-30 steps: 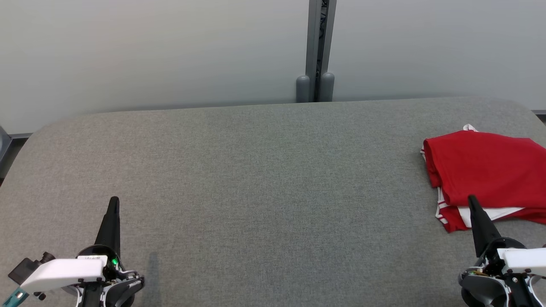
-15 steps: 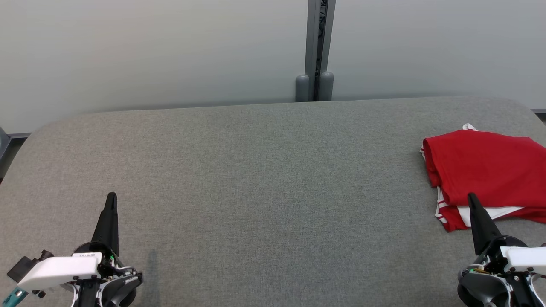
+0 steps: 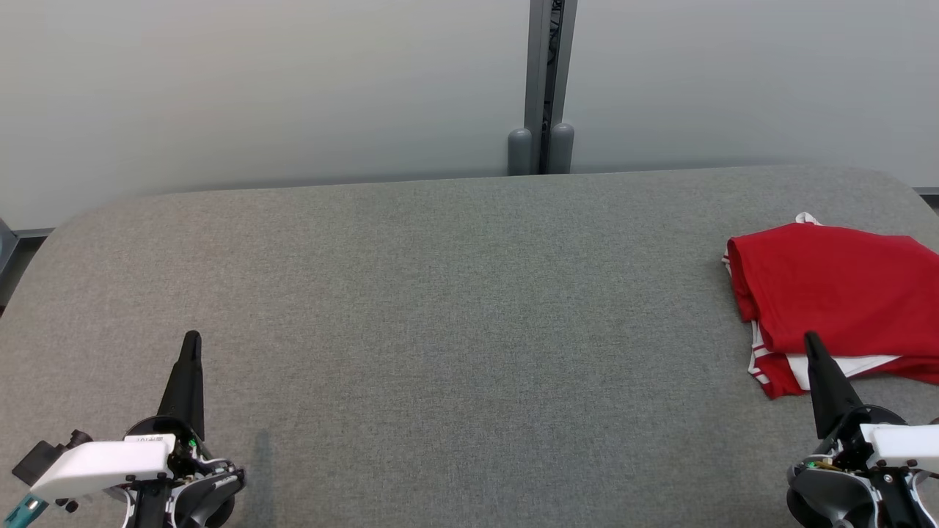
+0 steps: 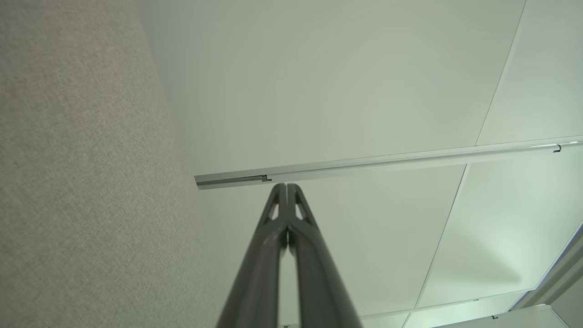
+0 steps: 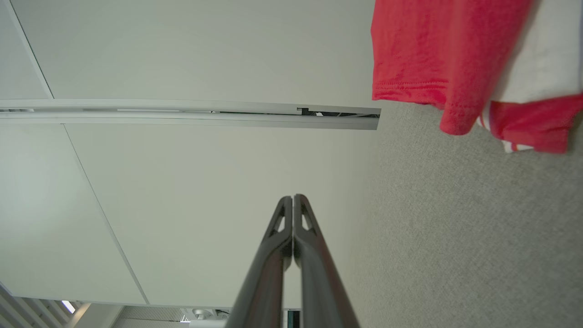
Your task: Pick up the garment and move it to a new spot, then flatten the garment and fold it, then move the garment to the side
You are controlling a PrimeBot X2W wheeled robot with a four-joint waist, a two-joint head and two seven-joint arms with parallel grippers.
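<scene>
Red garment [image 3: 836, 293], folded, lies at the table's [image 3: 440, 293] right edge. Right gripper [image 3: 810, 339] over the table's front right, left gripper [image 3: 192, 337] front left; both fully closed, holding nothing. Grey post [image 3: 543, 88] behind the table.

The setting is presenting as an indoor robot test bay or lab. A wide grey fabric-covered table [image 3: 440, 293] with rounded corners is serving as the work surface. Plain pale partition panels [image 3: 257, 88], joined by a grey metal post [image 3: 543, 73], are closing it off behind.
</scene>
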